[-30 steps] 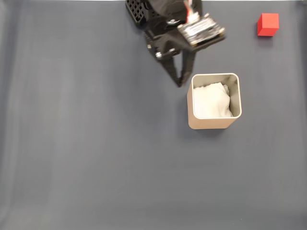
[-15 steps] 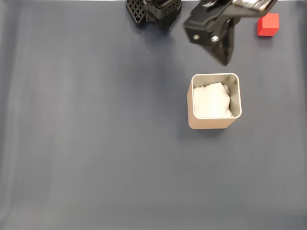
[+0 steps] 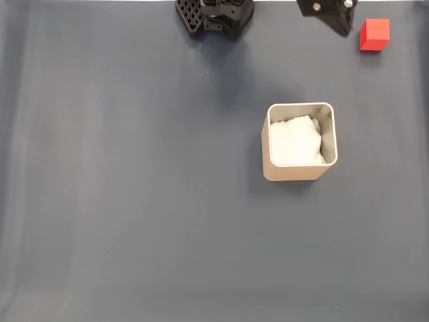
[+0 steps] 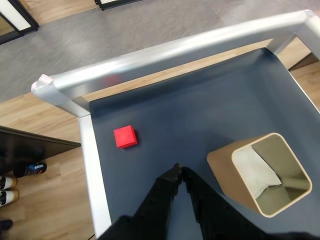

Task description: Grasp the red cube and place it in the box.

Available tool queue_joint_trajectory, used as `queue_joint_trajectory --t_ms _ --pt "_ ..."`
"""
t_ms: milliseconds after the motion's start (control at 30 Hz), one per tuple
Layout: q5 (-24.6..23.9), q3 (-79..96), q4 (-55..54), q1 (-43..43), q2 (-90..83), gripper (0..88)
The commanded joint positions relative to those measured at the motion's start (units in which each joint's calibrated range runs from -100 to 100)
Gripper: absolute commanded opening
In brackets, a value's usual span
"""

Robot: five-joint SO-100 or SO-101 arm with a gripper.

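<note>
The red cube [image 3: 374,34] rests on the dark mat at the top right of the fixed view, and in the wrist view the red cube [image 4: 125,136] lies near the mat's left edge. The beige box [image 3: 299,173] stands right of centre with white padding inside; in the wrist view the box [image 4: 226,167] is at the lower right. My gripper [image 3: 344,29] hangs at the top edge, just left of the cube and apart from it. In the wrist view the gripper [image 4: 178,169] has its black fingers together, with nothing between them, below and right of the cube.
The arm's black base [image 3: 214,15] sits at the top centre of the fixed view. In the wrist view a metal table frame [image 4: 95,175] borders the mat, with wooden floor beyond. The grey mat [image 3: 134,201] lies bare on the left and bottom.
The gripper has swung right and up, from beside the box's upper left corner to the top edge next to the red cube. The cube and box have not moved.
</note>
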Motion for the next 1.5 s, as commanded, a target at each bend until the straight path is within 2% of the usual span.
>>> queue_joint_trajectory --t_ms 0,300,767,1067,1467 --pt "-0.8 -3.3 1.3 -5.8 0.6 0.8" --pt "-2.0 -3.3 2.7 -10.1 3.6 1.3" --pt "2.6 -2.3 1.1 -13.1 6.2 1.3" --pt "7.3 -2.3 -4.1 -11.4 7.7 10.0" --pt "7.7 -1.4 -13.8 -5.8 8.5 25.1"
